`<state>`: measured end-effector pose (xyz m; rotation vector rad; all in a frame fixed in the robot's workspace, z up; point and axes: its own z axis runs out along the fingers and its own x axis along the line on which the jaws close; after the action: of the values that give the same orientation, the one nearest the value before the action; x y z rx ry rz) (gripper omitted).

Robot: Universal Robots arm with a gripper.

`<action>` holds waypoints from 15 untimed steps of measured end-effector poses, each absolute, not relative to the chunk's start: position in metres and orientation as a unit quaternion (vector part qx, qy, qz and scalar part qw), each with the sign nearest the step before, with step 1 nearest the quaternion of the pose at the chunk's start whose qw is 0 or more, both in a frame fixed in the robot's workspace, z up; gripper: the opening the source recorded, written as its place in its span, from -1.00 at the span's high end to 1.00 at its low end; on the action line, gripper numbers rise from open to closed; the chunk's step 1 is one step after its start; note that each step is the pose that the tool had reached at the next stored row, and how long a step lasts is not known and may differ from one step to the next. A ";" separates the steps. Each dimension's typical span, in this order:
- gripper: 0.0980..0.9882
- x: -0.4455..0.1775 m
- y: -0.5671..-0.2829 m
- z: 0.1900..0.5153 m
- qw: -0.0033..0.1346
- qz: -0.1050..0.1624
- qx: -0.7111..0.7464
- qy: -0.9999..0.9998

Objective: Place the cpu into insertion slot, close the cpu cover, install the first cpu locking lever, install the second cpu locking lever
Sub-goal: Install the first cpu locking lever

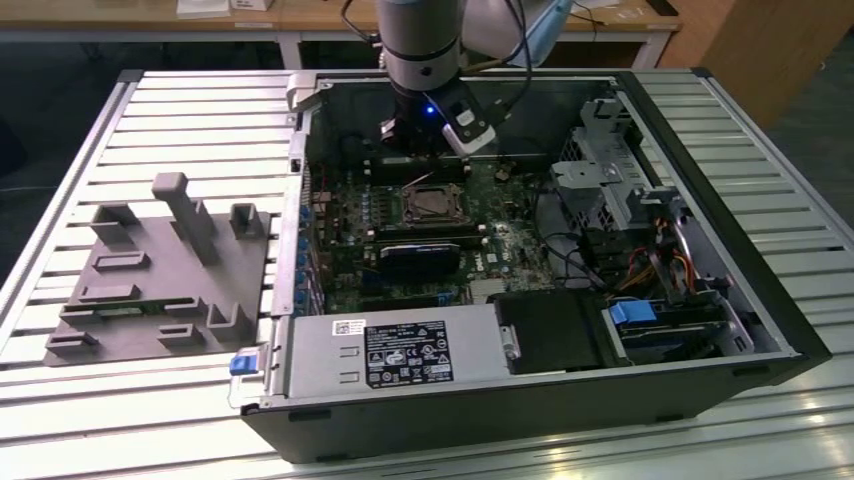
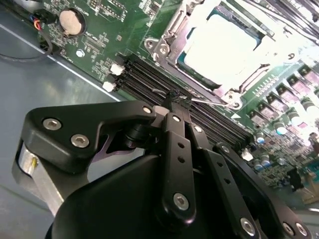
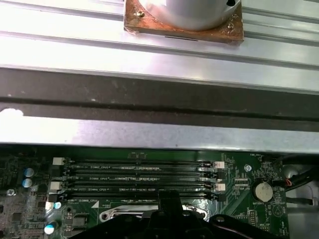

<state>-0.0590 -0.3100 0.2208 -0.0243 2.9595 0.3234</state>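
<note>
Slatted table [image 1: 174,110] bears an open case [image 1: 534,410]. Gripper [image 2: 177,99] hangs just beside the slot [image 2: 160,49], jaws pinched together. Cpu [image 2: 224,45] lies inside it.

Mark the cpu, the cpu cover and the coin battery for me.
cpu [image 2: 227,45], second wrist view, middle of its pale metal top.
cpu cover [image 2: 167,50], second wrist view, silver frame corner beside the chip.
coin battery [image 2: 71,22], second wrist view, centre of its round face.
</note>
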 end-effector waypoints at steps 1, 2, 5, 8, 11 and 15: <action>0.99 -0.059 -0.310 0.220 0.085 0.108 -0.008 0.990; 0.99 -0.060 -0.310 0.219 0.088 0.108 -0.009 0.990; 0.99 -0.061 -0.310 0.216 0.093 0.108 -0.006 0.990; 0.99 -0.062 -0.310 0.213 0.095 0.107 0.008 0.990; 0.99 -0.062 -0.310 0.211 0.097 0.105 0.025 0.989; 0.99 -0.063 -0.310 0.209 0.099 0.103 0.045 0.989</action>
<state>-0.0630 -0.3096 0.2089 0.1329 2.9248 0.3041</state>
